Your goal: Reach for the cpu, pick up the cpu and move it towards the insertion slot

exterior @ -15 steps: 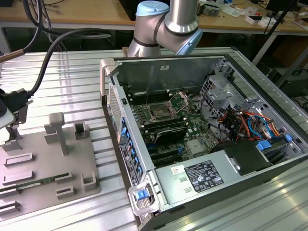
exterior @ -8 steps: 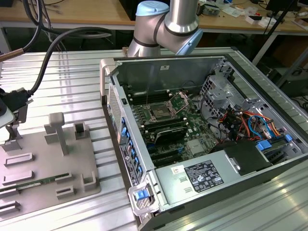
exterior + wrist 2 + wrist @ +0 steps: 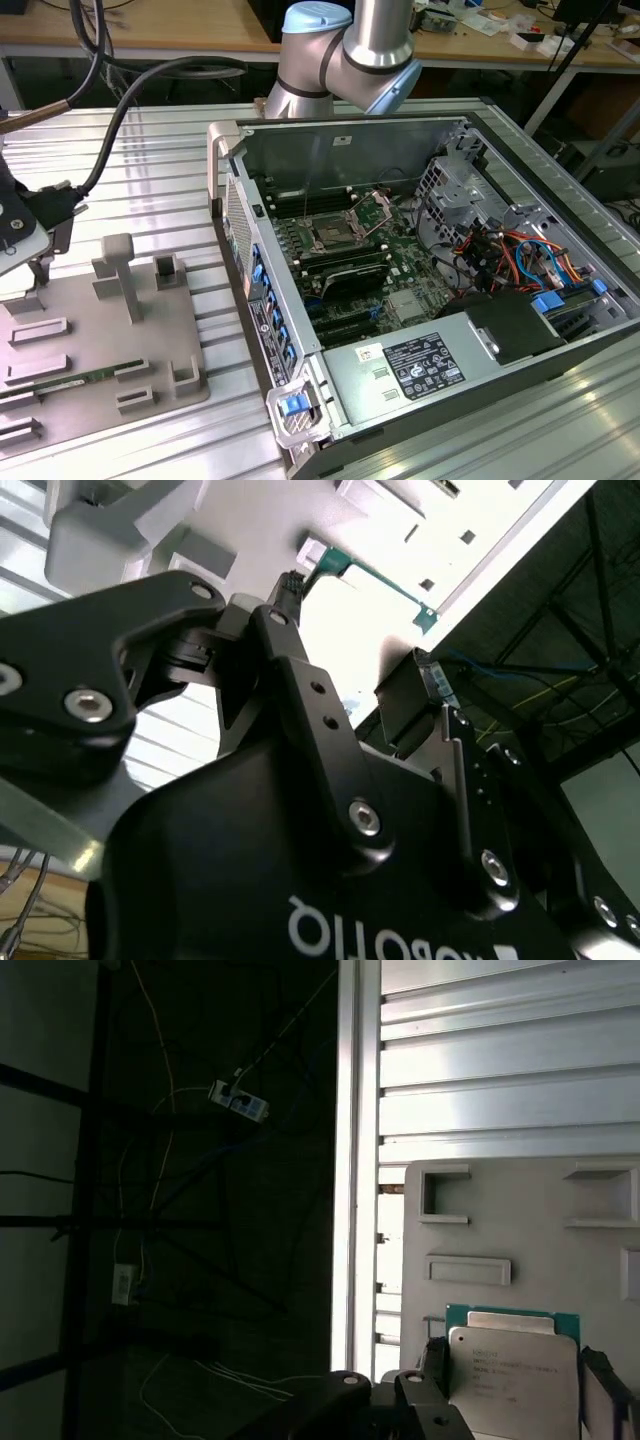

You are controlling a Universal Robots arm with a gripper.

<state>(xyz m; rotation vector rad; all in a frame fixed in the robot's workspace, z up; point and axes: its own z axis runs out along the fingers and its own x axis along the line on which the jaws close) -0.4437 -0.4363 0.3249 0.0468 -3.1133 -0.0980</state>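
Ribbed aluminium counter [image 3: 150,140], silver, carries everything listed.

1. Computer case [image 3: 350,155]: grey metal, side panel off. It lies open on the counter, toward the exterior view's right.
2. Robot arm [image 3: 345,50]: silver tube with pale blue joint caps, behind the case's far wall.
3. Fixture plate [image 3: 90,330]: flat, grey, with raised holders and 1 upright post [image 3: 120,275]. It lies on the counter at the exterior view's left, just beside the case.
4. Circuit board [image 3: 400,265]: green, on the case floor. Red and blue cables [image 3: 520,255] are bundled to its right in the exterior view.
5. Power unit [image 3: 420,365]: grey box with a black label, at the case's near end.
6. Claw [image 3: 515,1365]: black, over the fixture plate and straddling the cpu in the first wrist view. Whether it is pinching the chip or only spread around it, I cannot tell.
7. Memory stick [image 3: 75,380]: long, narrow, green, lying flat between holders on the plate.
8. Insertion slot [image 3: 330,236]: square dark socket with a shiny frame, on the circuit board.
9. Cpu [image 3: 512,1385]: silvery square top with a thin green rim, between the claw's fingers at the fixture plate and well apart from the insertion slot.
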